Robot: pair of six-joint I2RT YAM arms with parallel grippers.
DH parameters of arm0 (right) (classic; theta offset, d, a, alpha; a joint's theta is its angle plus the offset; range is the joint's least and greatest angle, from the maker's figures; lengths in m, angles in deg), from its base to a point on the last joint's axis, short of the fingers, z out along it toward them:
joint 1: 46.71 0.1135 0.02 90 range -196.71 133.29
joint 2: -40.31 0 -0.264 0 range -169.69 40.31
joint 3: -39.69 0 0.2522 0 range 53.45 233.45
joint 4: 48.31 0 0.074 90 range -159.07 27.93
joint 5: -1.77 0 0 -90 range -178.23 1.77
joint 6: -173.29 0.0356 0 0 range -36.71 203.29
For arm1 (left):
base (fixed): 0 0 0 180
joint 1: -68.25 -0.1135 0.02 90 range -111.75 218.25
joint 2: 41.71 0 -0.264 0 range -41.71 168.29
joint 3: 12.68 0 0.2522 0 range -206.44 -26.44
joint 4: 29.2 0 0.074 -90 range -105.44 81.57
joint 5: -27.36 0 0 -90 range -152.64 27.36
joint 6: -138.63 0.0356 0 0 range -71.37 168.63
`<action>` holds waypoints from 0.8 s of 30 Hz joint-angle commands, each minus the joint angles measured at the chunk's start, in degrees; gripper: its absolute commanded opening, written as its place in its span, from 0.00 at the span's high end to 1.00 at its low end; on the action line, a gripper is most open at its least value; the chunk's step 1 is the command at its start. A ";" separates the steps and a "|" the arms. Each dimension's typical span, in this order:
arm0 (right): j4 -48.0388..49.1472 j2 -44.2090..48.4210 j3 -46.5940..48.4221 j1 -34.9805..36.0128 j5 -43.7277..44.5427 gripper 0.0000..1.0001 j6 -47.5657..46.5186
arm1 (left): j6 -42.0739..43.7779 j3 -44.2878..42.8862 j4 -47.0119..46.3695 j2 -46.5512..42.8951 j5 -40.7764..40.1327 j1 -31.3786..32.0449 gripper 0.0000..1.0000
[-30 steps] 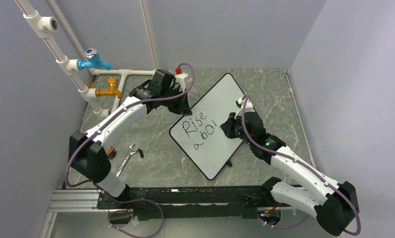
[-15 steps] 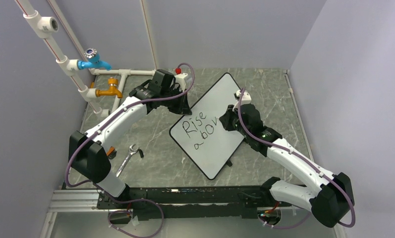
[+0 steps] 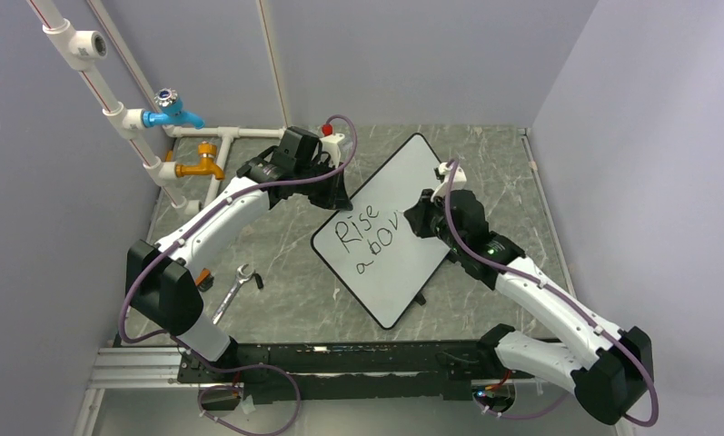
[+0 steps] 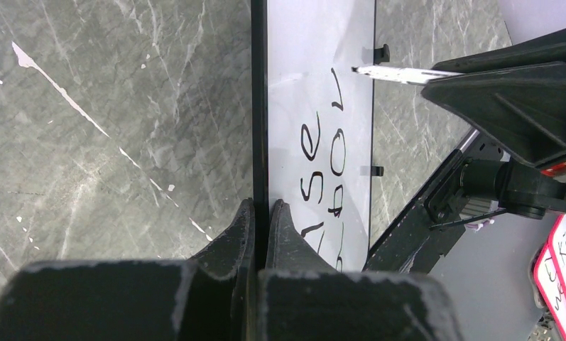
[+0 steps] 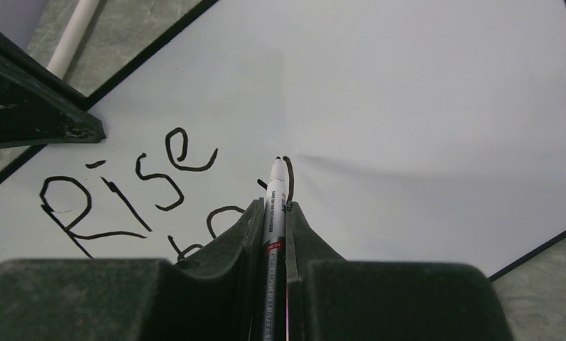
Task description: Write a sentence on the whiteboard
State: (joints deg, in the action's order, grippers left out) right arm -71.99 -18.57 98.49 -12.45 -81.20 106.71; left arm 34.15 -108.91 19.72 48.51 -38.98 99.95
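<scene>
We see whiteboard (image 3: 403, 177) w/ smooth, glossy white face, grey marble-look table (image 3: 285, 263) w/ slight sheen, matt black plastic left gripper (image 4: 260, 209) & right gripper (image 5: 274, 209), smooth white plastic marker (image 5: 275, 190), shiny metal wrench (image 3: 233, 292)

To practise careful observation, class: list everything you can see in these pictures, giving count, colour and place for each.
whiteboard: one, white with black rim, mid-table, lying at a slant
writing: "Rise" above "abov", black, on the board
marker: one, white and black, tip at the last letter
wrench: one, silver, on the table left of the board
blue tap: one, on the pipes, far left
orange tap: one, on the pipes below the blue one
pipes: several, white, far-left corner
table: one, grey marble
left gripper: black, shut on the whiteboard's edge
right gripper: black, shut on the marker
</scene>
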 commanded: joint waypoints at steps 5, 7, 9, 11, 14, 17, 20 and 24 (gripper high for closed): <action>-0.36 4.50 0.75 -1.12 1.75 1.00 -1.10 | 2.47 -0.58 -0.33 -1.70 -2.56 0.88 1.00; -0.37 4.51 0.23 -1.39 1.64 1.00 -1.10 | 2.50 -0.58 -0.35 -1.79 -2.59 0.90 1.00; -0.29 4.26 -0.23 -1.72 1.29 1.00 -1.02 | 2.48 -0.62 -0.37 -1.88 -2.57 0.88 1.00; 0.01 3.92 -0.59 -2.04 0.97 1.00 -0.92 | 2.49 -0.50 -0.41 -1.97 -2.61 0.95 1.00; 0.48 3.46 -1.06 -2.36 0.59 1.00 -0.85 | 2.52 -0.51 -0.38 -1.97 -2.68 0.97 1.00; 0.89 2.90 -1.41 -2.70 0.01 1.00 -0.83 | 2.47 -0.60 -0.31 -1.97 -2.63 0.95 1.00; 1.40 2.30 -1.80 -2.88 -0.91 1.00 -0.54 | 2.52 -0.50 -0.44 -2.05 -2.67 0.96 1.00; 1.97 1.67 -2.34 -3.12 -1.47 1.00 -0.35 | 2.50 -0.49 -0.38 -2.08 -2.73 0.95 1.00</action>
State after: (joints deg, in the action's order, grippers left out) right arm -72.40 -16.45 96.65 -15.16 -81.53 106.44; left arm 34.15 -108.91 19.55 48.42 -38.98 100.10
